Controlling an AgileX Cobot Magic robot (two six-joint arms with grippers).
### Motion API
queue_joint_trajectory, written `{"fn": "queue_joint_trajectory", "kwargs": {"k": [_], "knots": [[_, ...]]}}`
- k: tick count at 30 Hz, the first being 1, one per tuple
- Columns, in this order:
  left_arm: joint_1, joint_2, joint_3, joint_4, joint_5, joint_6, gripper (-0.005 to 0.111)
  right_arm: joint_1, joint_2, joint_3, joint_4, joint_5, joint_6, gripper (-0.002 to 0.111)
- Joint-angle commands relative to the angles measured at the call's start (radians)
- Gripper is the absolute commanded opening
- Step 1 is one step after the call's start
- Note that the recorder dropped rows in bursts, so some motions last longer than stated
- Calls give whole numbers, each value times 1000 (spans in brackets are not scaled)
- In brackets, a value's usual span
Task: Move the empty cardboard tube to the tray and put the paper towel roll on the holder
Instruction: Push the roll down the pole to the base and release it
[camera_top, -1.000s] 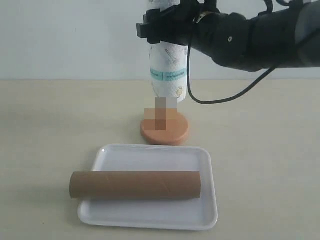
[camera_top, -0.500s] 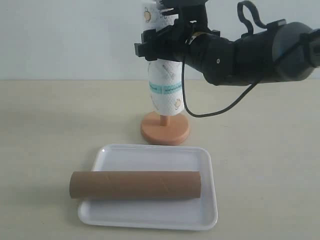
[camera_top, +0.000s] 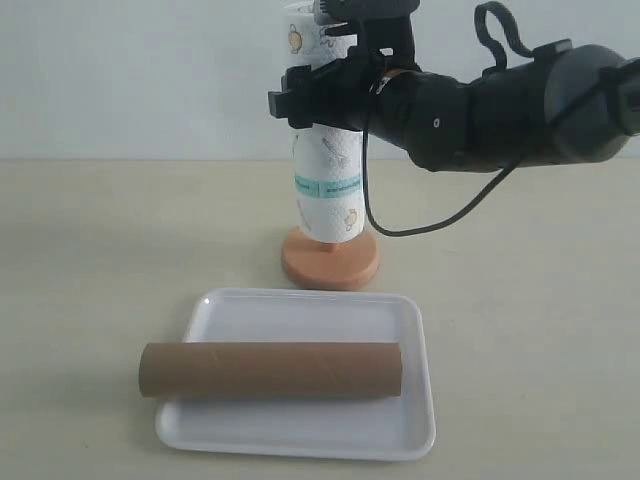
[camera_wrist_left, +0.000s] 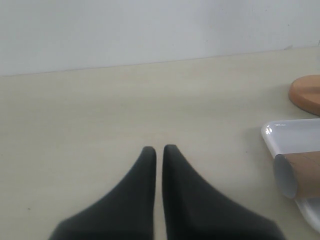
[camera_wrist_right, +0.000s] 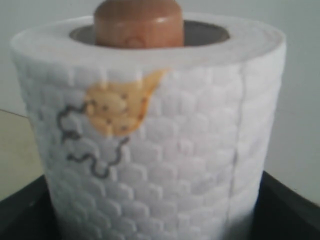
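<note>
The white printed paper towel roll (camera_top: 327, 180) stands upright over the holder, its lower end just above the round wooden base (camera_top: 331, 260). My right gripper (camera_top: 335, 92) is shut on the roll's upper part. In the right wrist view the holder's rounded pole top (camera_wrist_right: 138, 22) pokes out of the roll's (camera_wrist_right: 150, 150) hollow core. The empty cardboard tube (camera_top: 270, 369) lies lengthwise across the white tray (camera_top: 300, 310), its left end overhanging the rim. My left gripper (camera_wrist_left: 159, 149) is shut and empty low over the table, left of the tray (camera_wrist_left: 287, 134) and tube end (camera_wrist_left: 300, 172).
The black right arm with a looping cable (camera_top: 430, 225) reaches in from the right above the holder. A pale wall stands behind the beige table (camera_top: 100, 250). The holder's base edge (camera_wrist_left: 307, 92) shows in the left wrist view.
The right gripper has lowered the paper towel roll further down the pole; its bottom now nearly reaches the base. The left gripper, tube and tray have not moved.
</note>
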Motion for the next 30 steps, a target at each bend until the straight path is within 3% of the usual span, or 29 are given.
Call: {"fn": "queue_joint_trajectory", "kwargs": {"k": [1, 7, 12, 14, 30], "knots": [[3, -4, 4, -5, -3, -5, 4, -1, -8, -3, -7, -23, 3, 55], [3, -4, 4, -5, -3, -5, 4, -1, -8, -3, -7, -22, 3, 60], [3, -4, 4, -5, -3, -5, 4, -1, -8, -3, 26, -33, 8, 96], [3, -4, 4, -5, -3, -5, 4, -1, -8, -3, 26, -33, 9, 105], [3, -4, 4, -5, -3, -5, 4, -1, -187, -3, 16, -29, 10, 105]]}}
